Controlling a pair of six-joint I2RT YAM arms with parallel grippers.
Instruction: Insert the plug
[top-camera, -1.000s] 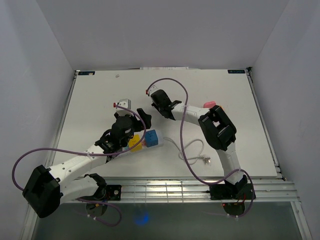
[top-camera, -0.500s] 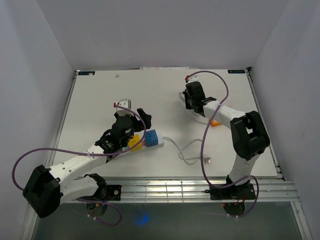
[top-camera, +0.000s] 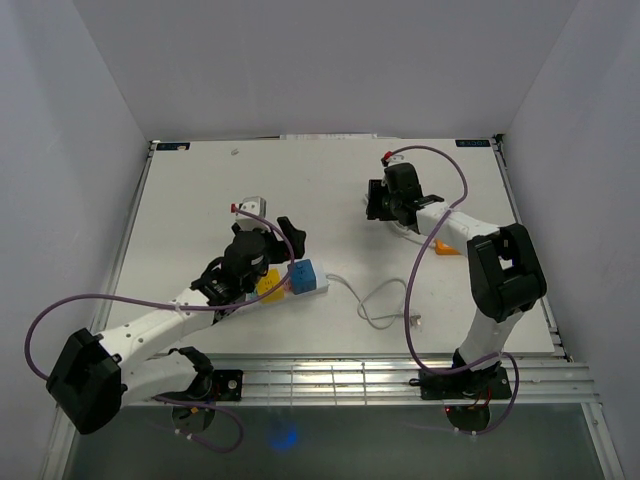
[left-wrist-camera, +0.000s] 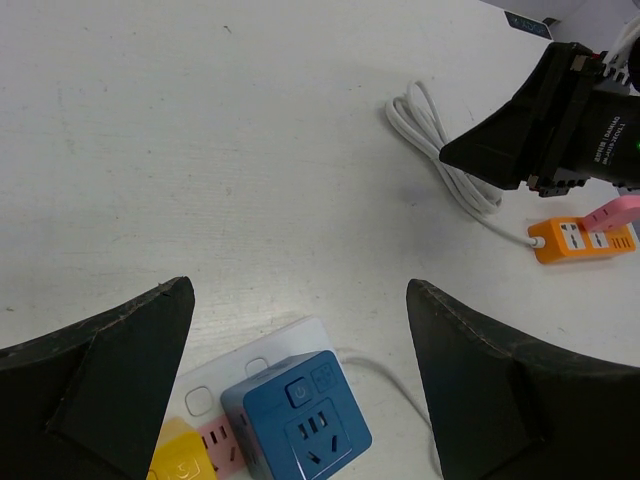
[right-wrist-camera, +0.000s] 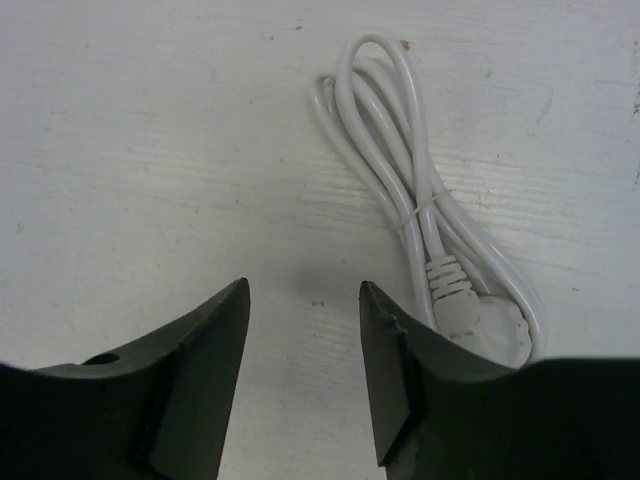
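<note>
Pre-grasp stage here: my left gripper (left-wrist-camera: 300, 288) hangs wide open and empty over the white power strip (left-wrist-camera: 300, 338), and my right gripper (right-wrist-camera: 302, 290) hovers open and empty just beside the coiled cord (right-wrist-camera: 400, 150). Next I'd shift sideways onto its plug (right-wrist-camera: 480, 322), right by my finger, then squeeze.

white plug (right-wrist-camera: 480, 322) lies flat, attached to its tied, coiled cord (right-wrist-camera: 385, 130)

Top view high, looking down the table (top-camera: 200, 190), wrist views close, near-tabletop (both catch the coiled cord (right-wrist-camera: 420, 215))
</note>
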